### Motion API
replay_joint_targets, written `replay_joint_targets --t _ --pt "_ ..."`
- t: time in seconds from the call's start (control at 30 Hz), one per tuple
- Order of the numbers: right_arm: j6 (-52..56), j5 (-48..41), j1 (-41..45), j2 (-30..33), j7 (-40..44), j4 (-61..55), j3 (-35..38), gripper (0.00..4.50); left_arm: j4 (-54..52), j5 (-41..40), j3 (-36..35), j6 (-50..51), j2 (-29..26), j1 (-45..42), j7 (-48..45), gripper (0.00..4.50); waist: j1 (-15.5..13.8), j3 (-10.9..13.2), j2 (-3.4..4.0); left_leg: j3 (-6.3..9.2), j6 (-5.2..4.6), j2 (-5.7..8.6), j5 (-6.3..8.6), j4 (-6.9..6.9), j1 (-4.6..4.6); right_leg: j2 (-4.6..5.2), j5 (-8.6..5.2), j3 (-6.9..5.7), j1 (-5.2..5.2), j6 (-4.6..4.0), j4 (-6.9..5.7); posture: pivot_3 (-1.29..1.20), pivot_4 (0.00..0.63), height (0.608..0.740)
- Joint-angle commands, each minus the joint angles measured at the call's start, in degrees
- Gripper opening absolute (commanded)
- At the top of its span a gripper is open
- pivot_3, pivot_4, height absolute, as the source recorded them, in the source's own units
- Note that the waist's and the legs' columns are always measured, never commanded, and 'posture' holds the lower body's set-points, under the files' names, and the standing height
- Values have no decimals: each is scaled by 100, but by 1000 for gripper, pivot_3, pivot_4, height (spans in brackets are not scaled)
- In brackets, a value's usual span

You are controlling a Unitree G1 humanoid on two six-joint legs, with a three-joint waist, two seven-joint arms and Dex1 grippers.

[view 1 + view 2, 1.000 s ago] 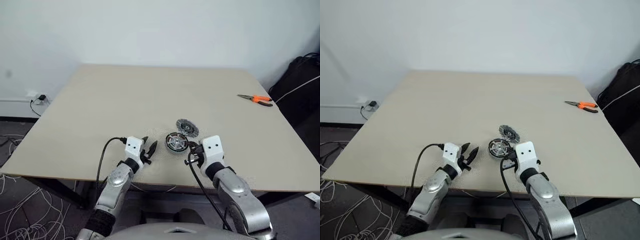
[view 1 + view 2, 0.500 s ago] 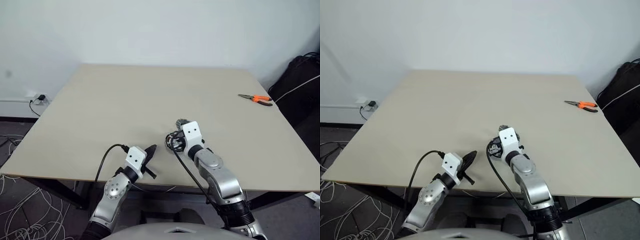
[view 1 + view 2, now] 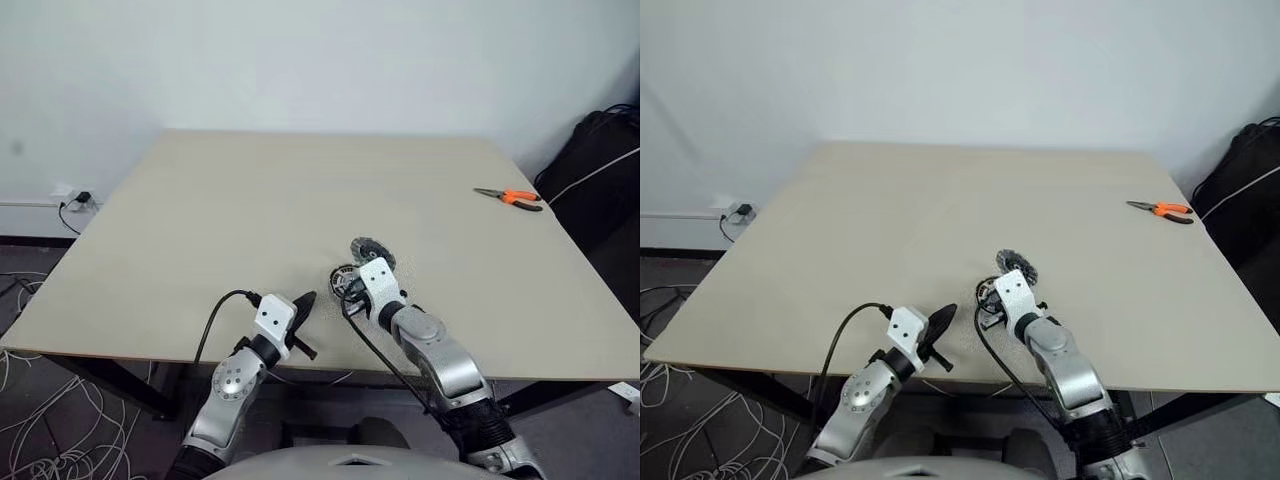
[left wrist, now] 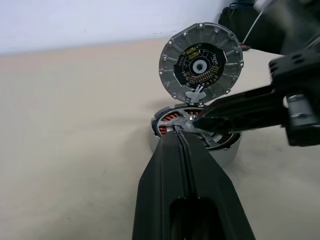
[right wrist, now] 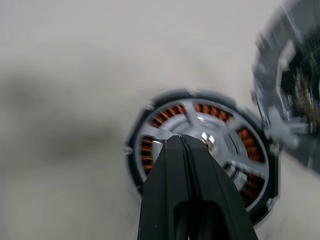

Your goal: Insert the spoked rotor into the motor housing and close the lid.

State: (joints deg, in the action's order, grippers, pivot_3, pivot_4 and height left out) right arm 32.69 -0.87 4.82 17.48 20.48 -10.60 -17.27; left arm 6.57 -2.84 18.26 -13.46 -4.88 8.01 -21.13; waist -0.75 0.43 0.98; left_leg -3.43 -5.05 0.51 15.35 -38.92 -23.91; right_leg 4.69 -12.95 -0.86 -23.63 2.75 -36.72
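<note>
The right fingers [image 5: 182, 145] are pressed flat together with nothing between them, and their tips sit over the rotor [image 5: 210, 145], just beside its central hub; whether they touch it cannot be told. The rotor is seated inside the housing [image 5: 137, 160]: shiny silver spokes cross over coppery-orange windings, ringed by the housing's dark rim. The right arm reaches forward and toward the left across the front of the tabletop [image 3: 250, 200], its gripper angled downward onto the housing.

The left fingers [image 4: 181, 150] are likewise closed on nothing, forming one black wedge whose tip points roughly level at the housing's near rim and stops just short of it. The left gripper [image 3: 303, 303] hovers near the tabletop's front edge, left of the housing, with a black cable looping off the wrist.

The lid [image 4: 201, 62] stands upright behind the housing, hinged to its far rim by a small silver tab. Its open face shows a grey ribbed rim around a dark circular centre with small yellowish marks.

The tabletop is plain, matte beige. Orange-handled pliers [image 3: 512, 198] lie well apart near its far right edge.
</note>
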Motion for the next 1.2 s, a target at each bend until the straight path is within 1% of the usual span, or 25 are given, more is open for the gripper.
replay_joint_targets --t 0.03,0.1,0.13,0.2,0.33,0.47,0.6,0.73,0.87,1.2 --pt "125 54 323 486 623 -715 -171 0 -250 -35 -70 126 125 -140 84 25 -3 2 -4 0 0 0 0 -1 0 -1 0 -1 0 0 1 0 0 740" --pt "216 51 430 807 963 -852 -285 0 -229 -4 -46 103 113 -179 35 25 -10 3 -7 1 -1 0 0 -4 0 -3 0 -3 2 0 2 0 0 740" --pt "255 26 473 935 1114 -899 -327 185 -214 18 -30 73 99 -200 8 5 -13 4 -11 1 -1 -1 0 -5 0 -3 0 -5 3 0 2 0 0 740" --pt "302 70 568 1159 1334 -937 -429 630 -179 58 -16 22 81 -228 -16 0 -25 7 -14 1 -1 -1 0 -7 0 -3 0 -9 5 0 2 0 0 740" --pt "213 355 867 1508 1609 -746 -632 1888 -131 1 -33 34 94 -241 -72 0 -27 8 -15 1 -1 -1 0 -12 -2 -3 0 -9 5 0 3 0 0 740" --pt "157 476 1216 1768 2012 -474 -767 1888 -102 -16 -33 44 102 -244 -86 0 -34 16 -27 1 -1 -1 0 -15 -1 -2 0 -9 6 0 2 0 0 740" --pt "160 555 1504 1986 2591 -221 -1024 1888 -88 -38 -39 70 93 -219 -109 0 -41 18 -30 2 -1 -1 0 -14 -4 -2 0 -10 5 0 6 0 0 740" --pt "105 615 1631 2057 2967 16 -1265 1888 -79 -42 -46 89 104 -197 -108 0 -42 19 -32 2 -1 -1 0 -14 -7 0 0 -7 4 -1 13 0 0 740" --pt "-13 764 1718 1943 3013 375 -1374 1888 -135 -194 -101 149 178 -107 -94 0 -41 19 -31 2 -1 -1 1 -13 -8 5 1 -5 4 -1 14 0 0 740" --pt "-210 995 1961 1758 3182 1120 -1410 1888 -184 -213 -113 165 232 -24 -79 0 -38 19 -31 2 0 0 1 -11 -9 8 1 -4 0 -1 11 0 0 740"
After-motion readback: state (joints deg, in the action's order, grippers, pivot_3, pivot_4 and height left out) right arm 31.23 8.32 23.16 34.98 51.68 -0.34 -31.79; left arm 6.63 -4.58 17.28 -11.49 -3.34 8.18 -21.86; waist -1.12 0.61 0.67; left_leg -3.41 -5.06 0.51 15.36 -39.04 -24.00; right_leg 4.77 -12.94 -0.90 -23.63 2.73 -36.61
